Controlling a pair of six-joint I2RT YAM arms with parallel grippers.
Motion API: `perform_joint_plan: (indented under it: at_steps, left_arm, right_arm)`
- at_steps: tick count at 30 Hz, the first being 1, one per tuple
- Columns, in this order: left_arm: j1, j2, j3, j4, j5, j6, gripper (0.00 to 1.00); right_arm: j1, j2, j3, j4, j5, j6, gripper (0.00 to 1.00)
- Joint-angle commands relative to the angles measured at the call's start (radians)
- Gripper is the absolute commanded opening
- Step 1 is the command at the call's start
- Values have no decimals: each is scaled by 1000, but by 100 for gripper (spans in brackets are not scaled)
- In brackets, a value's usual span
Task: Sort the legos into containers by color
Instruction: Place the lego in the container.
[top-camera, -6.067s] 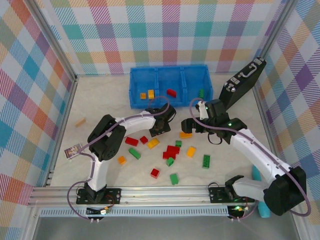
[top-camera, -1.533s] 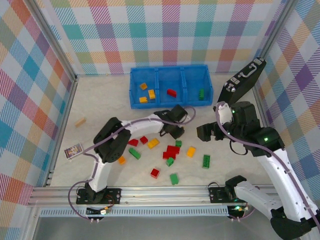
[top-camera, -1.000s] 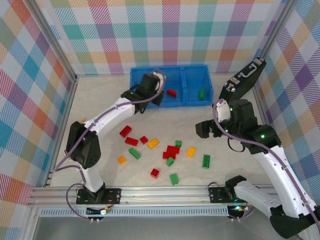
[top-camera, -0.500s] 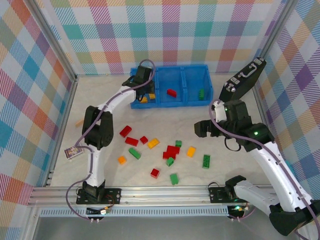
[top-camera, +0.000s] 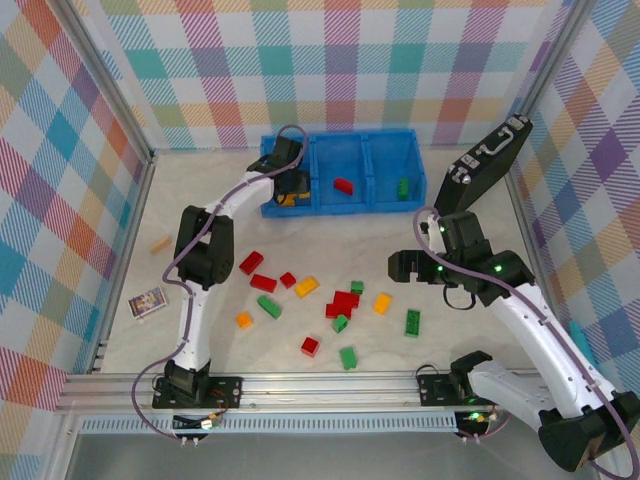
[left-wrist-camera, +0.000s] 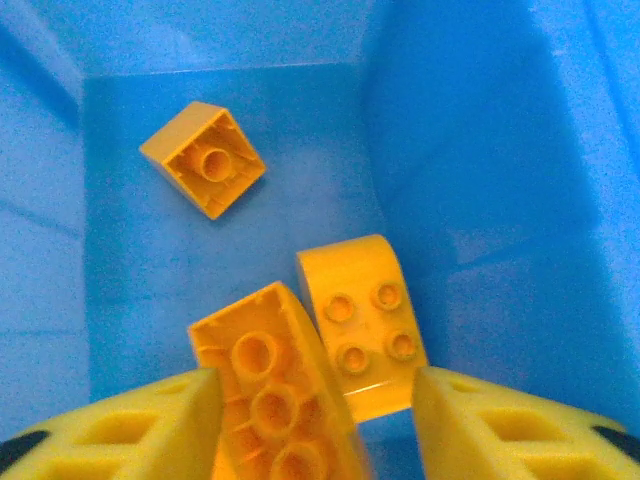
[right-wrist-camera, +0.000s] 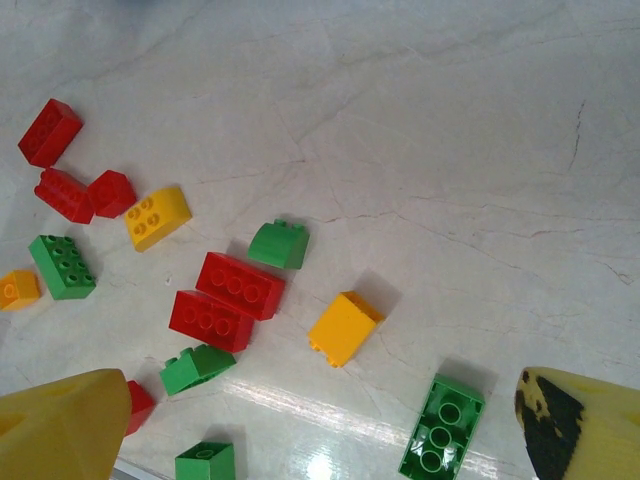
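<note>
The left tool (left-wrist-camera: 312, 388) hangs inside the left compartment (left-wrist-camera: 130, 280) of the blue bin (top-camera: 340, 152). Its jaws stand apart, and a long orange brick (left-wrist-camera: 270, 395) lies underside up between them. This brick sits close to the left finger and clear of the right one, and its near end is cut off by the frame. Beside it lies a rounded orange brick (left-wrist-camera: 360, 335), and farther back an upturned square orange brick (left-wrist-camera: 203, 160). From above, the tool hides most of that compartment; a red brick (top-camera: 343, 185) shows in the middle one and a green brick (top-camera: 402, 187) in the right one. The right tool (right-wrist-camera: 320, 415) hovers wide open and empty over the loose bricks (right-wrist-camera: 232, 300) on the tabletop (top-camera: 330, 240). Its fingers are cropped by the corners, and one half covers a small red brick (right-wrist-camera: 138, 406).
</note>
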Motion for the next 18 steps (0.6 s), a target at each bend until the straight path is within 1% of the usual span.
perform_joint_plan:
  at_steps: [1, 7, 9, 12, 14, 16, 18]
  left_arm:
    - [4, -57, 1, -37, 15, -10, 58]
    - [-3, -203, -89, -11, 42, -21, 52]
    - [-18, -251, -92, -43, 28, -1, 50]
    - [-63, -314, -98, -96, 31, 38, 49]
    - [-107, -352, -124, -125, 30, 59, 48]
    - [-158, -376, -152, -151, 51, 60, 48]
    - [-206, -383, -162, -191, 76, 32, 48]
  right_arm:
    - [-3, -9, 22, 8, 11, -13, 99]
    - [-4, -17, 20, 16, 0, -37, 99]
    - [-4, -14, 21, 24, -15, -48, 99]
    - [-4, -13, 21, 37, -11, -73, 99]
    - [-4, -10, 2, 71, 23, -97, 99]
    - [-10, 31, 31, 80, 38, -104, 99]
    - [-9, 50, 68, 81, 28, -106, 99]
